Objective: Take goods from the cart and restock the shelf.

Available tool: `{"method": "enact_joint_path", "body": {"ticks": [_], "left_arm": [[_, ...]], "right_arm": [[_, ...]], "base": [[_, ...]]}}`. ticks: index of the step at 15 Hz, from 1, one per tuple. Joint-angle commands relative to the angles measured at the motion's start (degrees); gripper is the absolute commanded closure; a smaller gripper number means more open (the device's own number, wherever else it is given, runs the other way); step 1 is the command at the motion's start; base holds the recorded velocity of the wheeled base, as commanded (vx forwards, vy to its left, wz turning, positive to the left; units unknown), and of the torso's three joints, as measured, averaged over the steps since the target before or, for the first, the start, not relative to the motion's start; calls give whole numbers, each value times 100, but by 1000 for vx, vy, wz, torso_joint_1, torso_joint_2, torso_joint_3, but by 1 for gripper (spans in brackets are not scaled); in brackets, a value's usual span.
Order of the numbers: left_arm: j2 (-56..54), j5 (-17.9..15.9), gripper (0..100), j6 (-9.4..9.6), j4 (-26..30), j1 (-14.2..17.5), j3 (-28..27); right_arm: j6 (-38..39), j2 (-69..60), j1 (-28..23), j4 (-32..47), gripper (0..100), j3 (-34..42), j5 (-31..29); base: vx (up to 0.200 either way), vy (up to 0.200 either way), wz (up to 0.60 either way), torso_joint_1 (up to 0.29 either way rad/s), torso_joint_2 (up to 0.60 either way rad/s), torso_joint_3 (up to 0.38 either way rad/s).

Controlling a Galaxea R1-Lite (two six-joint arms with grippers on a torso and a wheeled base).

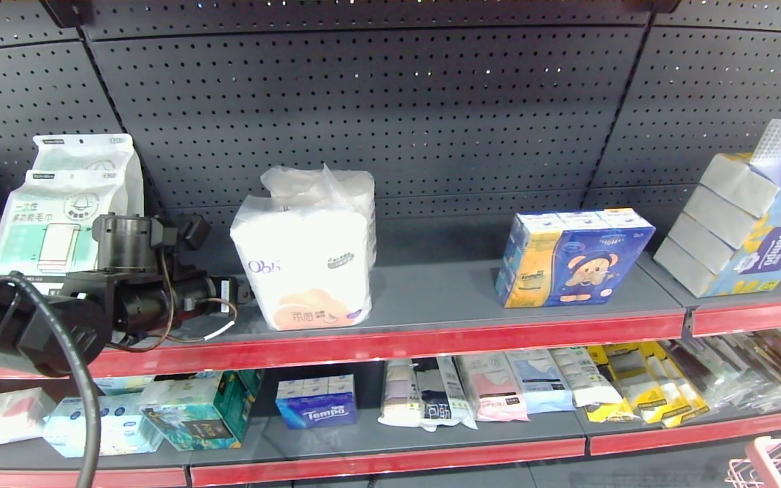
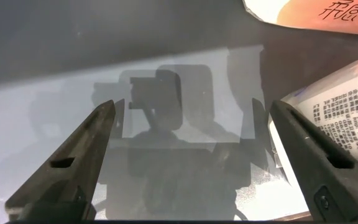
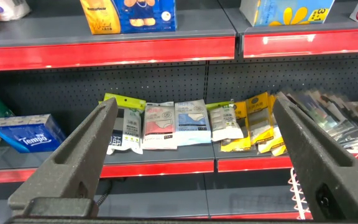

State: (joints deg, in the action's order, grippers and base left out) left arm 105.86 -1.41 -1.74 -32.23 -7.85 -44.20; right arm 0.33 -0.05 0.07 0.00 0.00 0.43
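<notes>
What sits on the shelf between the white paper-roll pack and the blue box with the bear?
Nothing: in the head view, the grey shelf between the white pack and the blue bear box is bare.

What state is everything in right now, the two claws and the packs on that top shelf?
Left gripper: open, empty, beside the white tissue pack.
Right gripper: open, empty, facing the lower shelf.
White tissue pack: upright on the upper shelf.
Blue bear tissue pack: upright, sealed.
Tissue bundle: tilted.
</notes>
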Motion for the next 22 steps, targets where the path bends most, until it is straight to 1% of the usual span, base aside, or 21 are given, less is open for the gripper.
{"method": "enact_joint_path", "body": {"ticks": [1,9,11,12,14,18,20,21,22], "left_arm": [[-13,1,0,-1,-2,3,-1],[-66,1,0,-1,-2,20,79],[-145,-8,0,7,33,91,96],[-215,-17,0,25,50,152,122],[-312,-34,0,166,50,258,210],[-391,-34,0,174,50,258,272],[-611,-34,0,183,59,293,465],[-901,-61,0,236,182,372,694],[-1296,-87,0,333,455,513,931]], "right_arm": [[2,5,1,0,0,0,1],[2,5,1,-9,0,0,1],[2,5,1,-9,0,0,1],[2,5,1,0,0,0,1],[2,5,1,0,0,0,1],[2,5,1,0,0,0,1],[2,5,1,-9,0,0,1],[2,5,1,-9,0,0,1],[2,5,1,-9,0,0,1]], "base": [[0,0,0,0,0,0],[0,0,0,0,0,0],[0,0,0,0,0,0],[0,0,0,0,0,0],[0,0,0,0,0,0],[0,0,0,0,0,0],[0,0,0,0,0,0],[0,0,0,0,0,0],[0,0,0,0,0,0]]}}
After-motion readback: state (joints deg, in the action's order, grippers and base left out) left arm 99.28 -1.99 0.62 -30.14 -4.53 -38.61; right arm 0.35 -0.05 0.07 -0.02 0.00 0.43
